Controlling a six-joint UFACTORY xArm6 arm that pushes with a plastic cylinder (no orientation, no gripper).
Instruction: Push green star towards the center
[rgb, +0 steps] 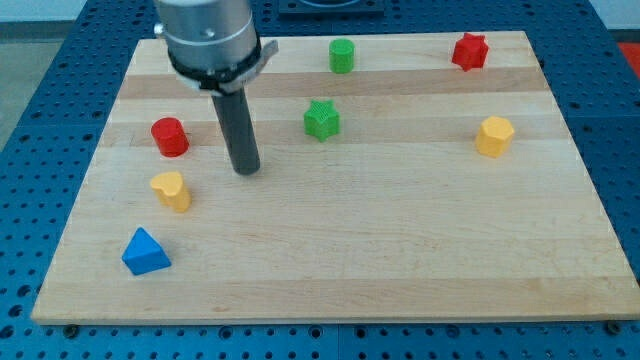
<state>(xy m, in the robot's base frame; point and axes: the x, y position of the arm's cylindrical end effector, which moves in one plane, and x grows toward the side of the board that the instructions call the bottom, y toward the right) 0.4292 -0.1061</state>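
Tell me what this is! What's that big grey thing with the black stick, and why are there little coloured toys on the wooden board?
The grey thing is the end of a robot arm. The black stick is its pushing rod, and my tip slides along the wooden board to nudge blocks. It holds nothing. There is one picture; where its camera sits is not known.

On the board lie a green star, a green cylinder, a red star, a red cylinder, two yellow blocks and a blue pyramid-like block. The tip stands between the red cylinder and the green star, touching neither. The job is to push the green star to the middle.

green star (321, 119); blue triangle (144, 252)
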